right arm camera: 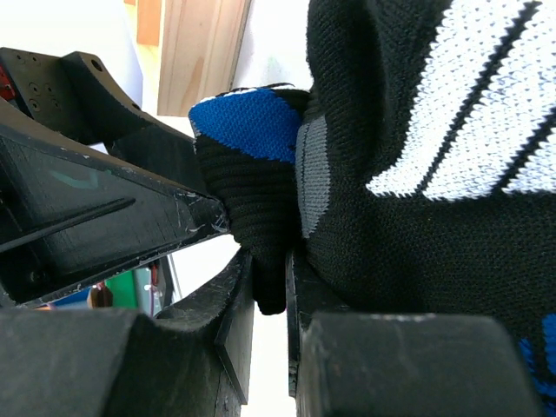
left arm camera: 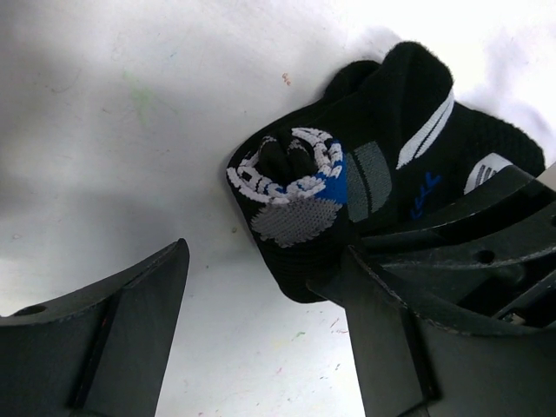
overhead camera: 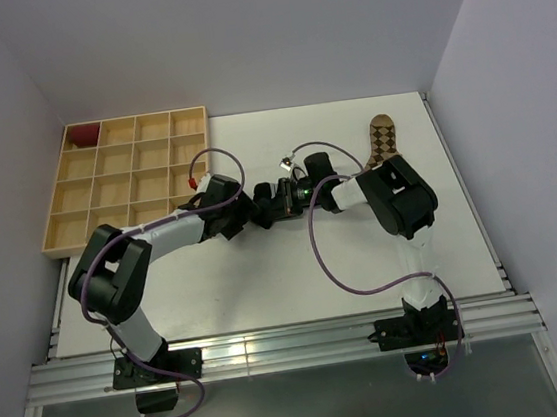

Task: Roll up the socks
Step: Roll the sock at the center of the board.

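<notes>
While right claw (right arm camera: 269,287) pinches only thin fold of black sock (left arm camera: 347,174) at centre of table (overhead camera: 267,280), roll could spring open. At sock's 9 o'clock left claw (left arm camera: 269,295) gapes wide; clumsy closing might shove roll. Toward 1 o'clock lies tan sock (overhead camera: 383,140).
</notes>
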`<state>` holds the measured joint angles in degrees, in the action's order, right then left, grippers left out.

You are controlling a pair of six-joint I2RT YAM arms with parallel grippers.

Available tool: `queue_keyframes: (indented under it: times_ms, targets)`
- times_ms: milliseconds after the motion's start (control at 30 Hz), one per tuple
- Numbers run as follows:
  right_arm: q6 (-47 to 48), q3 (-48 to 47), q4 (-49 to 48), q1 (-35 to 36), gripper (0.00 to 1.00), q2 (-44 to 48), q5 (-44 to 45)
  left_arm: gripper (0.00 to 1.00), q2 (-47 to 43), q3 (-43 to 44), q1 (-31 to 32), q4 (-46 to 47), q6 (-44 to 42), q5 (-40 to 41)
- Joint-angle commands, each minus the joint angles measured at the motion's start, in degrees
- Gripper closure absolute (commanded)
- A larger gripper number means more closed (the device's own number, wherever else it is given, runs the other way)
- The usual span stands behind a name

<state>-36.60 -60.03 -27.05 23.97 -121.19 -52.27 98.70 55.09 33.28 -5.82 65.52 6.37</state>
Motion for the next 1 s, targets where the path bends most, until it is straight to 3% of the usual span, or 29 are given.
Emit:
queue_keyframes:
  times_ms: [0, 667, 767, 967]
  targets:
    - [0.74, -0.53, 7.36, 0.12, 1.00, -2.39, 1.64, 0.25, 0.62, 0.10, -0.58, 2.40, 2.59, 1.45]
    - [-0.14, -0.79, 8.59, -0.06, 1.00, -3.01, 1.55, 0.31, 4.92, 1.59, -3.57, 4.86, 4.97, 1.01]
    - [0.21, -0.61, 8.94, -0.06, 1.00, -2.57, 2.00, 0.34, 7.03, 3.00, -3.48, 2.93, 4.36, 1.71]
    - [1.79, 0.96, 9.38, -0.06, 0.99, -0.20, 4.63, 0.51, 9.49, 3.53, -3.22, 1.26, 3.83, 1.71]
